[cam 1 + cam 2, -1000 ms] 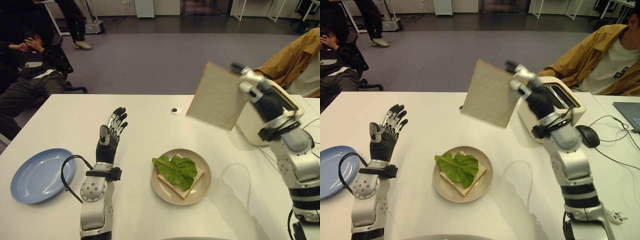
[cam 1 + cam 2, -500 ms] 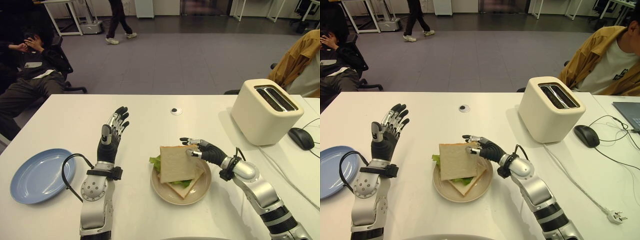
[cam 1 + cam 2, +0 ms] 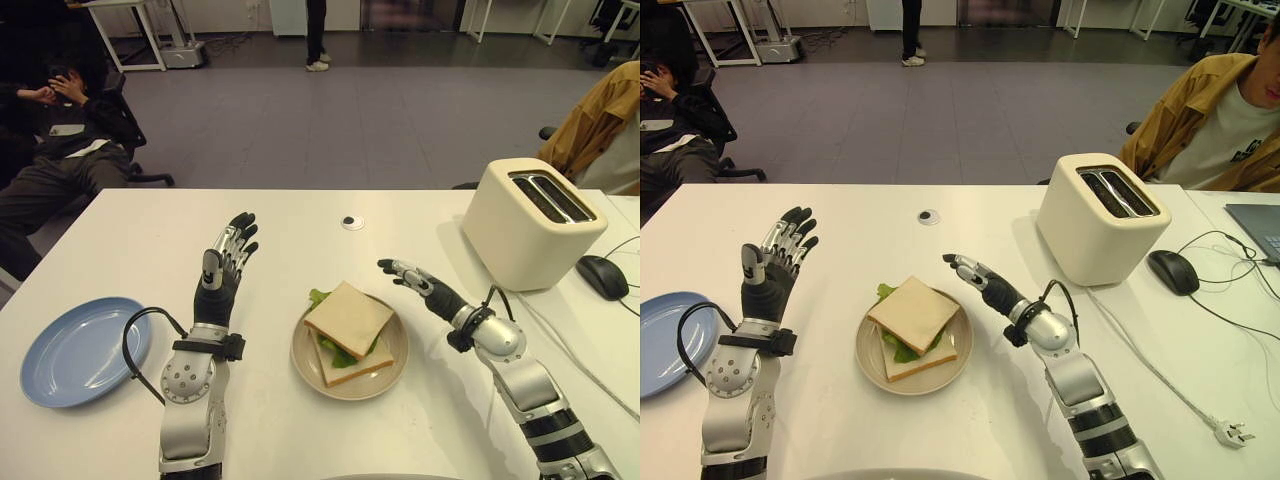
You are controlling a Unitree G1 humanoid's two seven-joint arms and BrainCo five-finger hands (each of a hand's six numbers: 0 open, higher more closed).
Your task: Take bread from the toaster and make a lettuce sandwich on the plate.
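A beige plate (image 3: 385, 372) in the middle of the table holds a stacked sandwich: a bottom bread slice (image 3: 350, 366), lettuce (image 3: 340, 352) peeking out at the edges, and a top bread slice (image 3: 348, 318) lying slightly askew. My right hand (image 3: 416, 282) hovers just right of the plate, open, fingers stretched toward the sandwich without touching it. My left hand (image 3: 225, 259) stands upright and open, left of the plate, holding nothing. The cream toaster (image 3: 530, 222) sits at the back right with both slots showing no bread.
A blue plate (image 3: 78, 350) lies at the table's left edge. A computer mouse (image 3: 603, 276) and a white cable (image 3: 1160, 378) lie right of the toaster. A small round port (image 3: 349, 221) is set into the table behind the sandwich.
My right hand brought the bread slice down from beside the toaster onto the lettuce, let go of it, and drew back to the right. The plate has slid slightly left. The left hand stayed still.
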